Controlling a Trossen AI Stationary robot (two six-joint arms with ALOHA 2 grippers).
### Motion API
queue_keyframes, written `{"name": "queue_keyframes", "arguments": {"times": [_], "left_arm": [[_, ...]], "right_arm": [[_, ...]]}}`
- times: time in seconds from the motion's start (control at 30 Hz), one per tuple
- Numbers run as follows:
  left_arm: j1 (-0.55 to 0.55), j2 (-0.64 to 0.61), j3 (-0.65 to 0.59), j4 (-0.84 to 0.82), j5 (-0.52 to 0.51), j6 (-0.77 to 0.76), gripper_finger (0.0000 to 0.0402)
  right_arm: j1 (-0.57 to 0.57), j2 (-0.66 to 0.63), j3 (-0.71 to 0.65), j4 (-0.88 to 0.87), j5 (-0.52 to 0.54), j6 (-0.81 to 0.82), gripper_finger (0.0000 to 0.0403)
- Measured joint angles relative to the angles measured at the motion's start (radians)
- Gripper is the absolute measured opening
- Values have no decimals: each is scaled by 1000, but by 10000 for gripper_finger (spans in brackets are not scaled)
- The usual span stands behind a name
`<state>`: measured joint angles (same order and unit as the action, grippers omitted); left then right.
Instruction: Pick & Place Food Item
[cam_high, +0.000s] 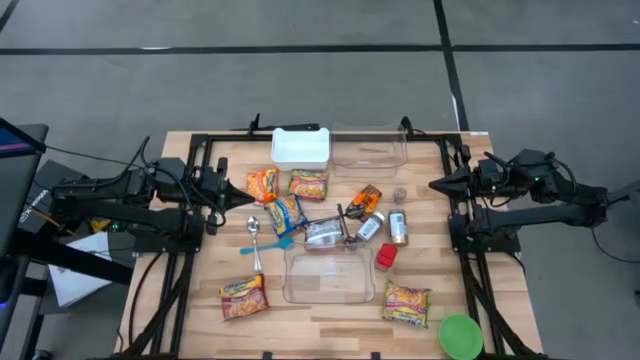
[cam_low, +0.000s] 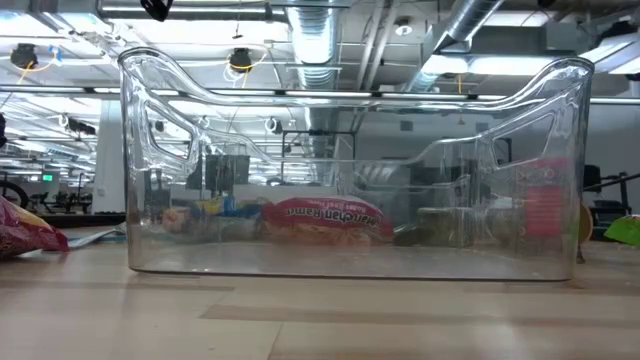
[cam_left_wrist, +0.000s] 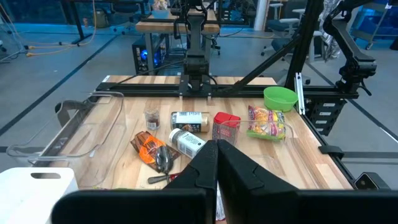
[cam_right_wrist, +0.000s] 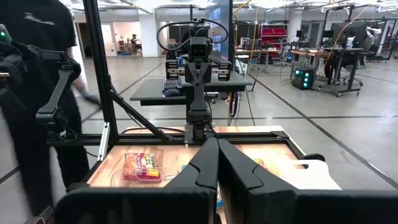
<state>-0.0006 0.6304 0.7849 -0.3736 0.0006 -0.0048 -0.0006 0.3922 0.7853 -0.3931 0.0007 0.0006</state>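
Both arms are held folded back at the table's side edges, clear of the items. The left gripper (cam_high: 243, 189) is kept at the left edge with its fingers (cam_left_wrist: 204, 163) pressed together on nothing; the right gripper (cam_high: 436, 184) is likewise closed and empty at the right edge. Ramen packets (cam_high: 308, 184) are scattered across the wooden table (cam_high: 330, 320), one (cam_high: 243, 296) being left beside the clear plastic bin (cam_high: 329, 273) near the front edge.
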Motion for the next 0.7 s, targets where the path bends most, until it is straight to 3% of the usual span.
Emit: {"name": "queue_keyframes", "arguments": {"times": [0.43, 0.6, 0.7], "left_arm": [[0, 0, 0, 2, 0, 0, 0], [1, 29, -6, 163, -43, -15, 0], [-12, 33, -8, 251, 3, -180, 0]], "right_arm": [[0, 0, 0, 0, 0, 0, 0], [0, 0, 0, 0, 0, 0, 0], [0, 0, 0, 0, 0, 0, 0]]}}
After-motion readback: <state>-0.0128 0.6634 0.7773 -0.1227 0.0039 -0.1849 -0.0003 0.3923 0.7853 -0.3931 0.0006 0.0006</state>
